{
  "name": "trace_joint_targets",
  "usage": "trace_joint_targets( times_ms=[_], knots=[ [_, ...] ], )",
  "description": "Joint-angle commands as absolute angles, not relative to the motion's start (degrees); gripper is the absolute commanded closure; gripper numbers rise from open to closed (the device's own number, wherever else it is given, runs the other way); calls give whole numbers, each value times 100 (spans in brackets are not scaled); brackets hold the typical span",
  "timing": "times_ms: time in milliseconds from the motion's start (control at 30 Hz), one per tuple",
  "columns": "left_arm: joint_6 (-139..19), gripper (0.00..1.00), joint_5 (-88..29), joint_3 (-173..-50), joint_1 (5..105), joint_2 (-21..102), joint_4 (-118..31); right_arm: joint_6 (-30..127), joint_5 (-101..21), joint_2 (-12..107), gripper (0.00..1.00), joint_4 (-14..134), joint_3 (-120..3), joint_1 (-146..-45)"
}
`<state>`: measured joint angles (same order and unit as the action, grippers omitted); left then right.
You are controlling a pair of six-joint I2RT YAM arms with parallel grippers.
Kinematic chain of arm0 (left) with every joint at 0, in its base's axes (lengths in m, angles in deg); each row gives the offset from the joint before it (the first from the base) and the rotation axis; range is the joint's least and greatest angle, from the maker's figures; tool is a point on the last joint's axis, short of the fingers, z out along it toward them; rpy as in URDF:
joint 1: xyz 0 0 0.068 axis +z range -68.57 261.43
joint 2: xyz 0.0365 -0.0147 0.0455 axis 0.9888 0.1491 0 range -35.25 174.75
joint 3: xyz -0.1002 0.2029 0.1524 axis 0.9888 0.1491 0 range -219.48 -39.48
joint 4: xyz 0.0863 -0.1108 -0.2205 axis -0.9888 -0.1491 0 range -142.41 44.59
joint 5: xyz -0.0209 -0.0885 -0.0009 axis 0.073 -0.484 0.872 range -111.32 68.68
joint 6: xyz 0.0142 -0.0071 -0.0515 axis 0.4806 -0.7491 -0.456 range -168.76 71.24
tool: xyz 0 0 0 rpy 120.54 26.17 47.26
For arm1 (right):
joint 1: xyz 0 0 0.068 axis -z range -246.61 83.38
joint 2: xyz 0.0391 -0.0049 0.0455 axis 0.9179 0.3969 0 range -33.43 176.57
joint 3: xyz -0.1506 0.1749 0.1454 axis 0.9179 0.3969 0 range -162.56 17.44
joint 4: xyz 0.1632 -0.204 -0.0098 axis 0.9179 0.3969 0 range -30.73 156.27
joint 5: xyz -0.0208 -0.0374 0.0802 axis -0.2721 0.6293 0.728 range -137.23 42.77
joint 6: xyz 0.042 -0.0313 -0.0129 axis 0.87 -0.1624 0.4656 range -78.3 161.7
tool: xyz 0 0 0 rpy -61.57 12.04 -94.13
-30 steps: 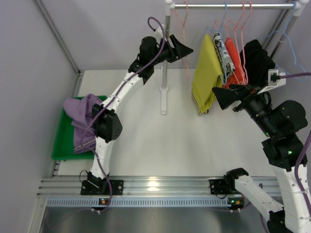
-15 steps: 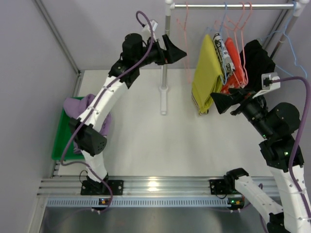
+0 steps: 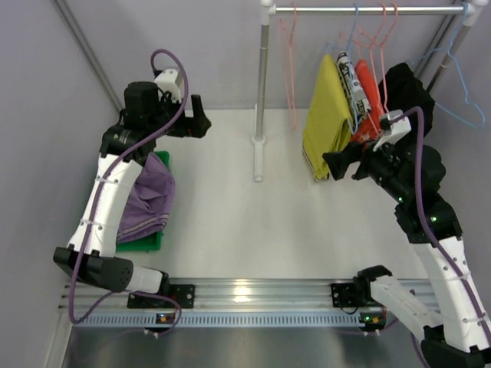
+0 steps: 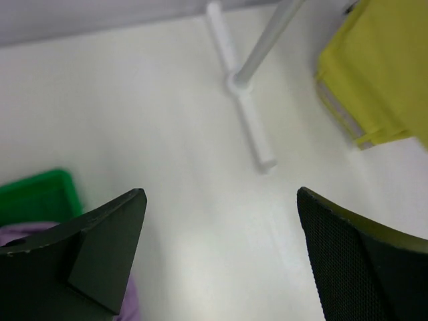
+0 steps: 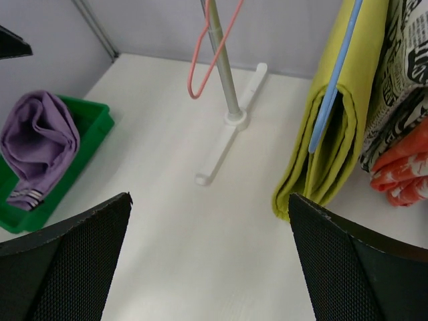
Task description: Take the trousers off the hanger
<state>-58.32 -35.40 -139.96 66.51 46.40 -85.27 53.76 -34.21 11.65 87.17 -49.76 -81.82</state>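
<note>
Change since earlier frames: the left arm has swung away from the rack pole point(image 3: 262, 77) to the left rear of the table point(image 3: 245, 222); the right arm has shifted slightly left; the trousers lie in the tray as before, now less covered by the arm.
Left gripper point(image 3: 201, 119) point(image 4: 219, 200): held above the table's left rear, just behind the tray, pointing right; jaws spread wide, with only bare table between them.
Right gripper point(image 3: 335, 165) point(image 5: 207, 200): held near the lower edge of the mustard garment point(image 3: 326, 115) point(image 5: 341, 114), pointing left; jaws spread wide, gripping nothing.
Trousers point(image 3: 146, 199) point(image 5: 40, 137): crumpled in a heap in the green tray point(image 3: 163, 157) point(image 5: 93, 117), darker striped hem band showing at the near side; well apart from the hanger.
Hanger point(image 3: 290, 69) point(image 5: 194, 95): pale pink wire, hooked on the rail point(image 3: 368, 9) just right of the rack pole and left of the mustard garment; it carries no cloth.
Rail, right part: the mustard garment on a blue hanger point(image 5: 334, 73), then a black-and-white printed cloth point(image 3: 349, 84), an orange cloth point(image 3: 368, 100) and a black garment point(image 3: 406, 96).
</note>
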Motion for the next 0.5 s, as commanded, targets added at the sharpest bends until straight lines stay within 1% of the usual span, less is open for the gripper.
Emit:
trace_joint_targets(
  times_ms=[0,33,67,133,167,267,367,467],
  knots=[
    [-5026,1,-2196,-13328,6833,4089,-9429,4804,-3545,1149,1,9003,-4760,-8059],
    [-4956,1,-2045,-12760,6885,3860,-9306,4795,-3562,1114,1,8994,-4699,-8059],
    [-4929,1,-1896,-12476,6886,3353,-9175,4803,-3623,1096,1,8977,-4559,-8050],
    [-4772,1,-1798,-11800,6886,2876,-8805,4917,-3659,1043,0,8977,-4400,-8041],
    [-4745,1,-1815,-11657,6886,2526,-8743,4944,-3694,1043,1,8968,-4269,-8050],
    [-4814,1,-1772,-11410,6964,2216,-8760,5076,-3817,999,1,8881,-4066,-7980],
    [-4850,1,-1552,-11296,7000,2101,-8813,5146,-3765,920,1,8766,-4039,-7822],
    [-4859,1,-1578,-11286,7009,2030,-8761,5190,-3738,850,0,8792,-4092,-7699]
  ],
)
